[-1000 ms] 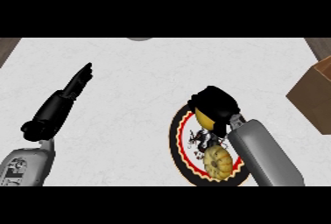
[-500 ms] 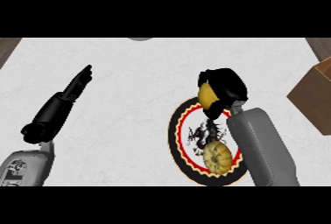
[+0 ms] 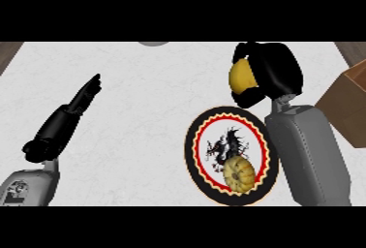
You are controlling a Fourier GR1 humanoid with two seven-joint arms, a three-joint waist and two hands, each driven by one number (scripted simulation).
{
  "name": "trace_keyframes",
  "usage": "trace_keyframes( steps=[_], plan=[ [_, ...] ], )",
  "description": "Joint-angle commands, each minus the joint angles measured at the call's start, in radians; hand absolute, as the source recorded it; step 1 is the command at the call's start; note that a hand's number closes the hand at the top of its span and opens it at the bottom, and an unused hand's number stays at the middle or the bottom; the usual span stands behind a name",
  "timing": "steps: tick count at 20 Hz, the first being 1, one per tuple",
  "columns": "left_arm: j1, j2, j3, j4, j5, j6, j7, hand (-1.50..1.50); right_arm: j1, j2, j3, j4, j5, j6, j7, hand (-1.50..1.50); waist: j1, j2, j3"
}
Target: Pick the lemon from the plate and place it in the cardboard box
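My right hand (image 3: pixel 275 70) is curled round the yellow lemon (image 3: pixel 241 77), holding it in the air above and behind the plate. The round plate (image 3: pixel 196 145) has a black rim, a red ring and a dark dragon figure; it lies on the white counter at the lower centre. A brown cardboard box (image 3: pixel 348 104) shows at the right edge, to the right of the lemon. My left hand (image 3: pixel 71 109) rests at the left with straight fingers pointing up, holding nothing.
A ridged tan object (image 3: pixel 239 174), pumpkin-like, sits on the plate's near part. A grey round thing (image 3: pixel 151 43) peeks in at the counter's far edge. The counter's brown edges show at the top corners.
My right hand has lifted the lemon off the plate and carried it up and away, slightly towards the right. The left hand has not moved.
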Motion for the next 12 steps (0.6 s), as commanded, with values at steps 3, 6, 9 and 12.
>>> trace_keyframes(
  steps=[3, 6, 9, 12],
  plan=[
    [-0.044, -0.002, 0.007, 0.033, 0.007, -0.012, 0.024, 0.0, -0.101, -0.01, -0.192, -0.113, -0.039, 0.006, 0.2, 1.5, -0.01, 0.002, 0.0],
    [0.0, 0.018, 0.02, -0.012, 0.006, -0.017, 0.003, 0.0, -0.091, -0.055, -0.269, -0.131, -0.034, -0.038, 0.251, 1.5, 0.002, 0.002, 0.0],
    [-0.022, -0.016, 0.001, 0.029, -0.015, 0.002, -0.014, 0.0, -0.127, -0.153, -0.367, -0.062, -0.076, -0.052, 0.217, 1.5, 0.005, 0.007, 0.0],
    [-0.043, -0.026, -0.003, 0.058, -0.021, -0.003, -0.02, 0.0, -0.103, -0.181, -0.411, -0.014, -0.101, -0.099, 0.211, 1.5, 0.005, 0.008, 0.0]
  ],
)
